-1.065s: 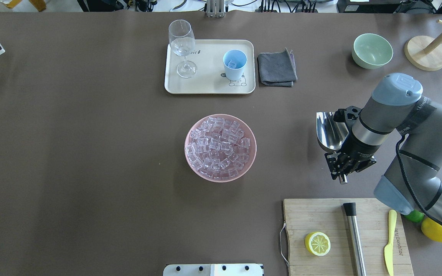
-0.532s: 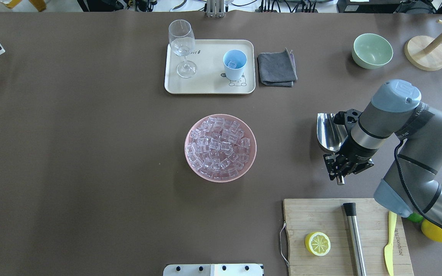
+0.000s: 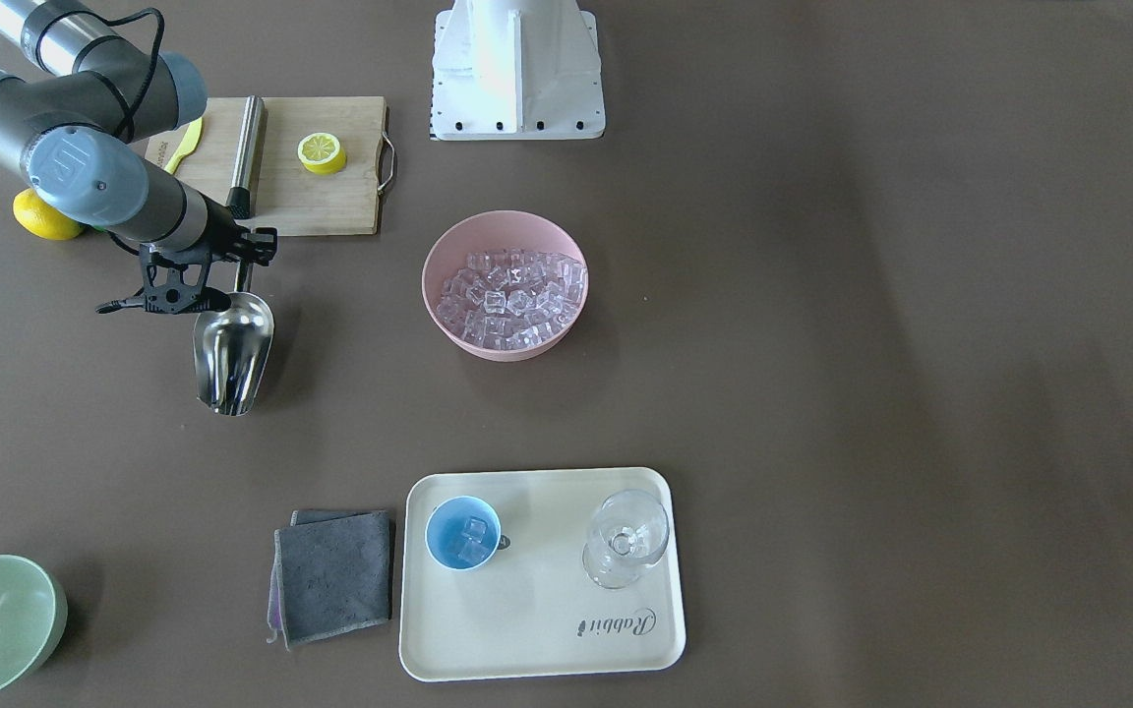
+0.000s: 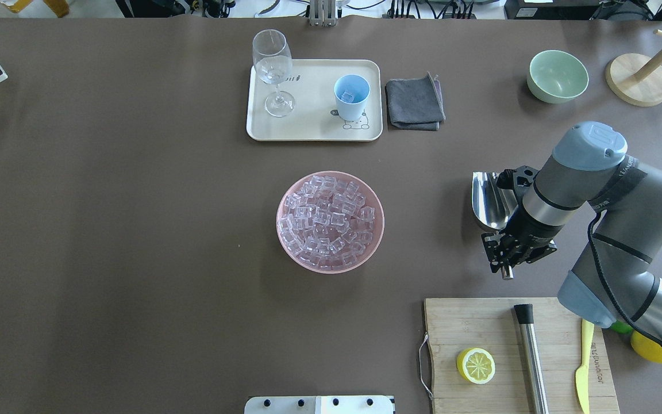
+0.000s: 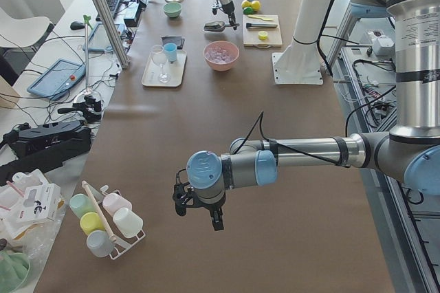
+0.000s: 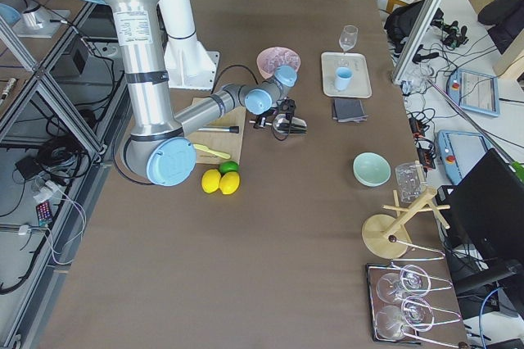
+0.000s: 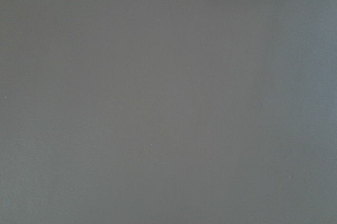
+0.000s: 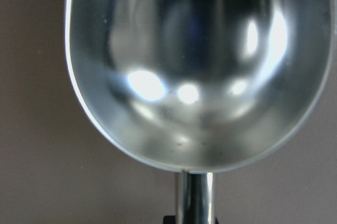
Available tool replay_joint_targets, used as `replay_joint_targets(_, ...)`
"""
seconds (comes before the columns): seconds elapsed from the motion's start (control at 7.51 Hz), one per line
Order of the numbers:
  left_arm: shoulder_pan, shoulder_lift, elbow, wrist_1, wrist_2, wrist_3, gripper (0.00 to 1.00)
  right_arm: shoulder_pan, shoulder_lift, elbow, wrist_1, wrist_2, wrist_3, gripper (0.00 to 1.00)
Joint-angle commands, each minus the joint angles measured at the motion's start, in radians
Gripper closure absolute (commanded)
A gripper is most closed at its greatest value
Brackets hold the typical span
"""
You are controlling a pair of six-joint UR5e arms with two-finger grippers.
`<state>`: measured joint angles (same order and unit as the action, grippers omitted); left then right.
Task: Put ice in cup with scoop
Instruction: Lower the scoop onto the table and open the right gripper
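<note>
The brown-matted bench (image 4: 135, 230) carries everything. The right gripper (image 3: 232, 270) has its jaws pinching the scoop (image 4: 491, 198) by the handle, over bare mat and well apart from the pink bowl (image 4: 285, 244) heaped with ice (image 4: 328, 221). The cup (image 4: 351, 95), with cubes inside, stands on the cream tray (image 4: 314, 129). The left gripper (image 5: 199, 203) hangs over bare bench; its jaws stand open. An aluminium post (image 5: 106, 14) flanks the bench
</note>
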<state>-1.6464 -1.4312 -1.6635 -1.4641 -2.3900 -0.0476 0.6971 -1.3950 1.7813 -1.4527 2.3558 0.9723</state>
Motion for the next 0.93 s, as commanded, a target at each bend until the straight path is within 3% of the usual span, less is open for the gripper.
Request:
replay_joint_targets(0.0, 0.002, 0.0, -0.001, -0.001, 0.0, 0.0, 0.02, -0.002, -0.001, -0.002, 0.0, 0.0, 0.0, 0.88)
replay_joint_targets(0.4, 0.005, 0.0, -0.001, 0.001, 0.0, 0.0, 0.02, -0.002, -0.001, 0.004, 0.0, 0.002, 0.005, 0.41)
replay_joint_targets(0.53, 0.005, 0.0, -0.001, 0.001, 0.0, 0.0, 0.02, -0.002, 0.001, 0.007, -0.001, 0.002, 0.006, 0.12)
replay_joint_targets(0.67, 0.005, -0.002, 0.001, 0.001, 0.002, 0.0, 0.02, -0.004, 0.001, 0.01, -0.001, 0.0, 0.006, 0.02)
replay_joint_targets(0.8, 0.005, -0.002, 0.001, 0.001, 0.002, 0.0, 0.02, -0.002, 0.004, 0.01, -0.001, 0.002, 0.006, 0.01)
